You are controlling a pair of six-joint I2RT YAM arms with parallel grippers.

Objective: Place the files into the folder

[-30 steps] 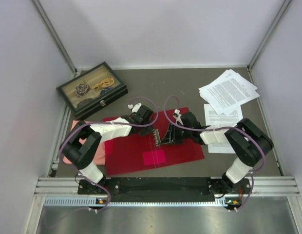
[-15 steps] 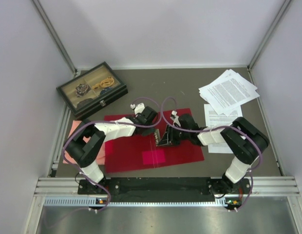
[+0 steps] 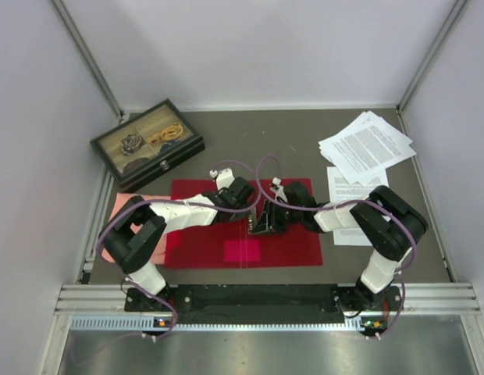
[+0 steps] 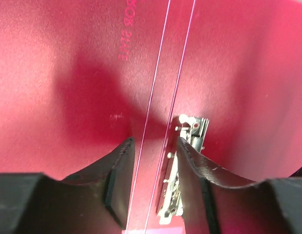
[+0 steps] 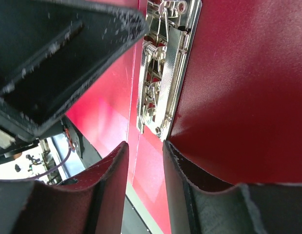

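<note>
- The grey desk (image 3: 304, 141) carries everything.
- The folder (image 3: 195, 242) lies open and flat at the centre of the top view, red inside facing up.
- The files (image 3: 367, 147) sit fanned at upper right, out of the folder, with more sheets just below them.
- A dark compartmented box (image 3: 148, 142) at upper left holds a dark item and a yellow coil in separate sections.
- A pink cloth (image 3: 129, 201) pokes out past the folder's left edge.
- My left jaws are slightly parted and empty, over the spine creases.
- My right jaws are also narrowly open and empty, tips just beside the clip.
- A pink sticker (image 3: 243, 251) sits on the folder's lower middle.
- The metal clip (image 5: 163, 73) lies along the spine.
</note>
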